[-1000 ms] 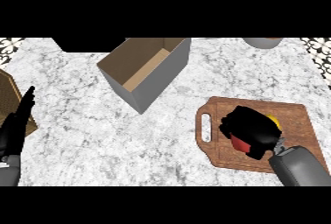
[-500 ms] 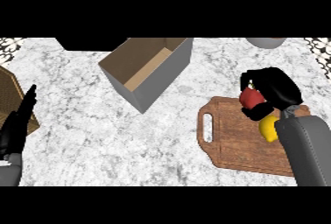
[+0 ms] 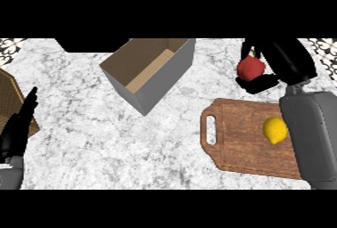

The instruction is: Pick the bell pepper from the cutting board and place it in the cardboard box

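One counter (image 3: 99, 147) of pale marble carries the whole scene. Box (image 3: 164, 84): open-topped, set at an angle, well to the left of the right hand (image 3: 283, 53) and level with it. Board (image 3: 240, 147): on the near side of that hand, towards the robot, partly covered by the grey forearm (image 3: 313, 133). Right hand: curled round the pepper, fingers (image 3: 252, 48) over its far side and thumb (image 3: 258, 83) under its near side. Left hand (image 3: 18, 127): far to the left of the box at the view's edge, fingers straight and together, resting and holding nothing. Pepper (image 3: 251, 68): red, enclosed in the right hand on its left side, off the board and past the board's far edge. Lemon (image 3: 275, 130): on the board, just beside the forearm, on the near side of the hand.

Step in hand, as judged: carrying the pepper leftward to the box. To do it well, the hand should travel high enough to pass over the box's near grey wall, stop with the pepper above the brown interior and not above a rim, and uncurl only there. The box's slanted walls narrow the safe opening, so a centred approach is advisable.
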Action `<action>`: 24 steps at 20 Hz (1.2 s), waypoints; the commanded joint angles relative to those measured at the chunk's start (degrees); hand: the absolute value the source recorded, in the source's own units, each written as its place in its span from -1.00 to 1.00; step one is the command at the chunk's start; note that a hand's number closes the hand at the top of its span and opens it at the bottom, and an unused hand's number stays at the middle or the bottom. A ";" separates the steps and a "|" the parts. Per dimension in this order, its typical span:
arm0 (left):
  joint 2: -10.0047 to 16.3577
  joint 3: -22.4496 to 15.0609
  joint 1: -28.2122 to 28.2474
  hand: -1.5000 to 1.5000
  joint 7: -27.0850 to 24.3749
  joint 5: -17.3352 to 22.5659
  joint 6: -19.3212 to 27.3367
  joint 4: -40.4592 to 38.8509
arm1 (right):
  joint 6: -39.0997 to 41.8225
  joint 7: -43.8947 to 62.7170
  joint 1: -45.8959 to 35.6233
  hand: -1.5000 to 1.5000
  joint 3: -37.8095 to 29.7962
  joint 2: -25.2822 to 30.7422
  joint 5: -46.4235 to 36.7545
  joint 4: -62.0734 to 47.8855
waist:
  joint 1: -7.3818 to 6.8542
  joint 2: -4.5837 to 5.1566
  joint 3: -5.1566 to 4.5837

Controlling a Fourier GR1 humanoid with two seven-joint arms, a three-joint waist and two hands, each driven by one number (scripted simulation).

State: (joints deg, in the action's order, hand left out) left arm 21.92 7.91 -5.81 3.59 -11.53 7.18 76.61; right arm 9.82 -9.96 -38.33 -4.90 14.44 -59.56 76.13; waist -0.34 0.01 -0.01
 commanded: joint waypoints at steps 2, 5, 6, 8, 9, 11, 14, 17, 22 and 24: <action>-2.11 -1.46 0.78 0.00 -0.09 -1.43 0.73 1.41 | 4.24 1.25 -8.19 1.00 -0.79 -2.61 4.32 -2.51 | -0.30 0.01 0.00; -1.72 -0.78 1.67 0.00 -0.08 -1.42 0.56 1.80 | 1.64 3.80 -11.84 1.00 -0.94 -7.68 5.33 -6.47 | -0.70 0.08 0.01; 0.90 0.89 -0.91 0.00 1.19 0.02 -1.69 0.95 | 3.30 6.83 -14.53 1.00 -1.12 -9.95 6.28 -7.10 | -0.76 0.09 0.00; 0.19 1.10 -1.58 0.00 0.56 -0.29 -1.16 -1.06 | 1.45 8.88 -15.55 1.00 -0.90 -13.15 6.69 -8.21 | -0.42 0.12 -0.01; -2.41 -0.92 -2.33 0.00 1.06 -1.79 0.71 -0.49 | 1.12 9.49 -19.17 1.00 -2.31 -12.35 6.73 -12.47 | -0.56 0.21 -0.01; -0.80 -0.12 -1.30 0.00 2.80 -1.13 -0.92 2.25 | -6.17 8.72 -17.24 1.00 -0.26 -14.24 7.51 -15.69 | -0.84 0.19 0.02; -2.88 -0.99 -2.12 0.00 -0.84 -2.02 0.46 -1.29 | -4.05 11.51 -28.17 1.00 -5.23 -14.18 9.88 -24.90 | -1.33 0.53 -0.02; -2.52 -1.35 -2.47 0.00 -1.37 -3.20 0.68 -1.79 | -7.11 15.48 -32.64 1.00 -2.87 -14.39 14.43 -32.20 | -2.36 0.71 -0.04; -0.04 0.15 -1.63 0.00 0.02 -0.33 -3.69 1.18 | -15.52 11.86 -37.28 1.00 -2.97 -14.42 15.61 -45.32 | -3.64 1.05 -0.04; -1.77 -0.31 -2.41 0.00 -2.34 -1.41 -1.96 -2.29 | -15.86 12.51 -40.87 1.00 -2.38 -14.43 17.52 -49.21 | -3.55 1.16 -0.09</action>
State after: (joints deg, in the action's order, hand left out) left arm 20.91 7.62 -8.12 3.06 -12.78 5.01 76.12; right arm -2.77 3.28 -74.66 -7.56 0.14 -44.19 35.07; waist -3.55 0.97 -0.06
